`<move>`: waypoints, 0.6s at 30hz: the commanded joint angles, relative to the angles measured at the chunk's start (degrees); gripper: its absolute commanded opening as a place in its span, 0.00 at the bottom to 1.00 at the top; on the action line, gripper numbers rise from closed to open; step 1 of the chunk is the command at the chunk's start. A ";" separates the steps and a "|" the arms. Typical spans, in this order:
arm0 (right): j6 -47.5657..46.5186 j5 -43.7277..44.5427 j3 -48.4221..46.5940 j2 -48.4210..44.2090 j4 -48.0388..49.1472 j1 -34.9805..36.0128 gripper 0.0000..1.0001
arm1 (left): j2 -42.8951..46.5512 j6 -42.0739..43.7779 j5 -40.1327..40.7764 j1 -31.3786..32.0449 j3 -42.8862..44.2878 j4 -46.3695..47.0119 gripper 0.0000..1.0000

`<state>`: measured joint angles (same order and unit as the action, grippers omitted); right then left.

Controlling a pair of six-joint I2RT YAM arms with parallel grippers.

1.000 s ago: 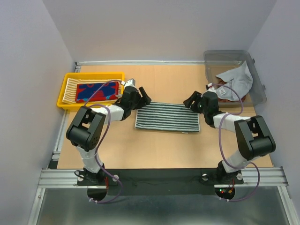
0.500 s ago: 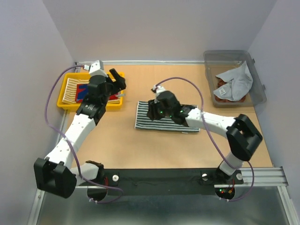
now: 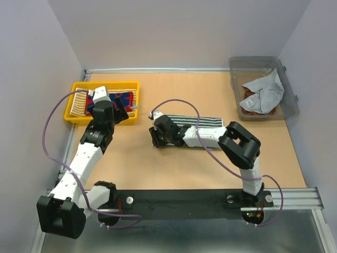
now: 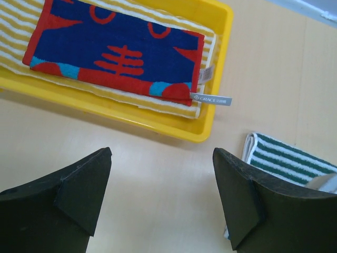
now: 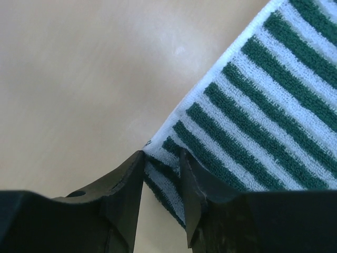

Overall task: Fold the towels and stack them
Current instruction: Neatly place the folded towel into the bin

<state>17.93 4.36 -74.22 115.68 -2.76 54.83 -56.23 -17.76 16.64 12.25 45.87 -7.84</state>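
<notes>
A dark-and-white striped towel (image 3: 202,122) lies in the middle of the table, folded into a narrow strip. My right gripper (image 3: 156,138) reaches across to its left end and is shut on the towel's corner (image 5: 253,105), pinched between the jaws (image 5: 162,163). My left gripper (image 3: 120,109) is open and empty, hovering by the near edge of the yellow tray (image 3: 71,117). The tray (image 4: 210,121) holds a red-blue patterned towel (image 4: 113,52) on top of a yellow-cream striped towel (image 4: 16,26). The striped towel's end shows in the left wrist view (image 4: 287,158).
A clear plastic bin (image 3: 287,84) stands at the back right with a crumpled grey towel (image 3: 266,88) over a rust-brown one (image 3: 254,107). Grey walls close the table's left, back and right sides.
My right gripper has moved left along the striped towel to its left end and shut on the corner; the towel still lies in the same place. My left gripper has drawn back over the tray's near edge.
</notes>
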 commanded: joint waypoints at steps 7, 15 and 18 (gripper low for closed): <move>-4.75 9.87 16.73 -16.61 -15.41 -0.16 0.39 | 2.17 1.32 -4.51 -1.79 -0.07 2.82 0.89; -1.50 5.31 10.94 -21.64 -20.34 -0.07 0.63 | 0.68 1.67 -5.92 -2.14 -0.08 2.65 0.89; 0.17 5.39 7.17 -18.13 -23.86 0.28 0.67 | 0.42 1.67 -5.75 -2.14 0.01 2.65 0.89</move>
<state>16.21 10.09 -61.52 95.15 -21.93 54.74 -55.79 -16.97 11.18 10.37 45.87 -7.11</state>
